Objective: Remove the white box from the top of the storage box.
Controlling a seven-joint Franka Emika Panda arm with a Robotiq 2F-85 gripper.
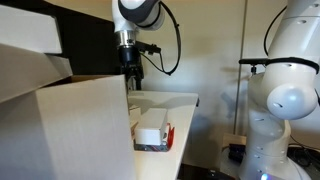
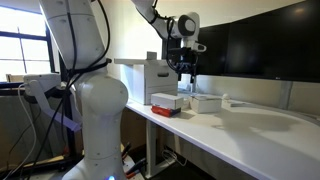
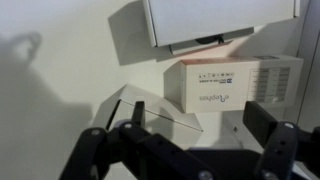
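Observation:
The white box (image 2: 166,98) lies flat on top of the storage box (image 2: 163,109), a low container with red sides, on the white table. In an exterior view the white box (image 1: 150,132) rests on top of the storage box (image 1: 169,133). In the wrist view the white box (image 3: 220,20) is at the top edge, with a reddish strip of the storage box (image 3: 228,46) under it. My gripper (image 2: 186,74) hangs open well above the table, apart from both boxes. In the wrist view the gripper (image 3: 200,125) has nothing between its fingers (image 3: 265,120).
A printed white carton (image 3: 230,85) stands on the table beside the storage box, also seen as the carton (image 2: 205,102) in an exterior view. A huge pale cardboard carton (image 1: 60,120) fills one end of the table. The base of my own arm (image 2: 85,100) stands close by.

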